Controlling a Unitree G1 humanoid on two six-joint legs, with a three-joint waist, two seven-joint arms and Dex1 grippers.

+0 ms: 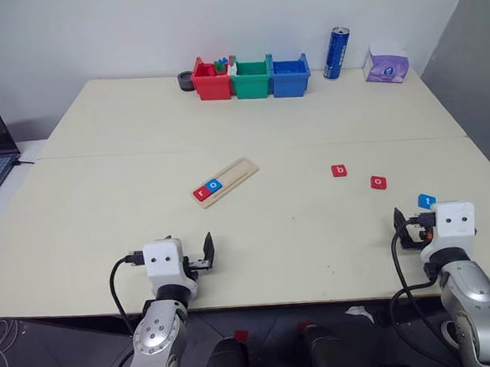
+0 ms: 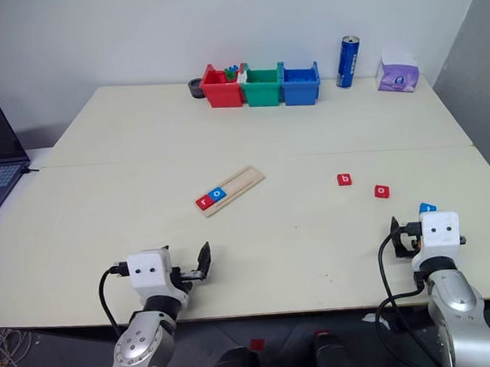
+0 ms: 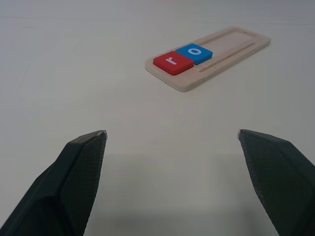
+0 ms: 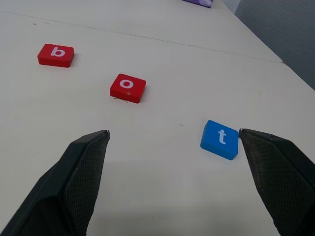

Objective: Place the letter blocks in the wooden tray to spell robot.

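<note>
Red r (image 1: 201, 193) and blue o (image 1: 214, 184) seated at near end of wooden tray (image 1: 238, 172) mid-desk, leaving room for three; red b (image 1: 338, 170), red o (image 1: 379, 182), blue t (image 1: 426, 200) loose ahead of right end effector (image 4: 173, 142), released and empty, likely positioned for them; left end effector (image 3: 172, 142) likewise released, facing tray.

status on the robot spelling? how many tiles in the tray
Two of five. Done: red r block and blue o block sit side by side at one end of the wooden tray. In hand: nothing; left gripper and right gripper are open and empty. Left: red b block, red o block, blue t block, loose on the table.
</note>
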